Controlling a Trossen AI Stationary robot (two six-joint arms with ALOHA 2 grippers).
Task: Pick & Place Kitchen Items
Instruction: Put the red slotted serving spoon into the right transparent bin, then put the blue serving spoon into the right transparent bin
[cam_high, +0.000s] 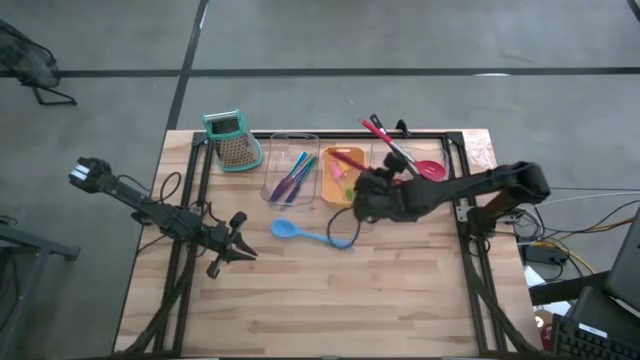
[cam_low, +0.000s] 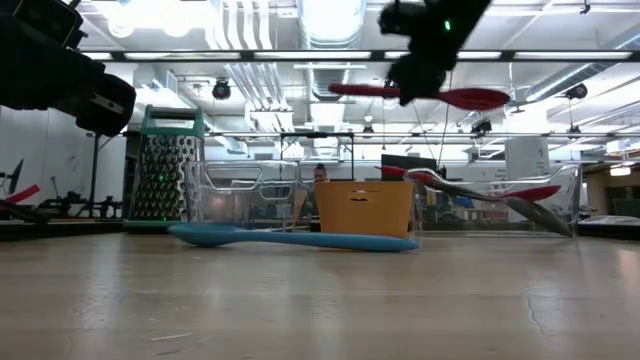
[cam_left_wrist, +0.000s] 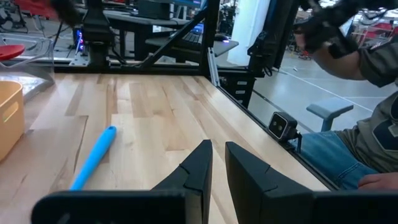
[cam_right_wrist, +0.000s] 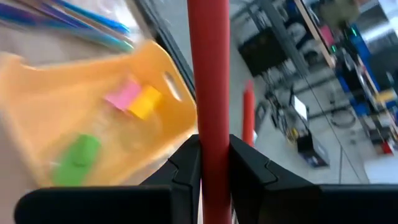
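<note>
Right claw (cam_right_wrist: 214, 163) grips the long red plastic spatula (cam_right_wrist: 209, 74) by its handle, lifted above the orange rectangular tray (cam_right_wrist: 93, 112). We judge it should travel level to the clear tray (cam_high: 425, 150) before lowering. Left claw (cam_left_wrist: 214, 168) waits nearly closed, empty, over the worktop (cam_left_wrist: 155, 118).

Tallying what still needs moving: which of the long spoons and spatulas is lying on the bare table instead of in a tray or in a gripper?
The blue spoon, flat on the wood before the trays. The red spatula is held by the right gripper.
</note>
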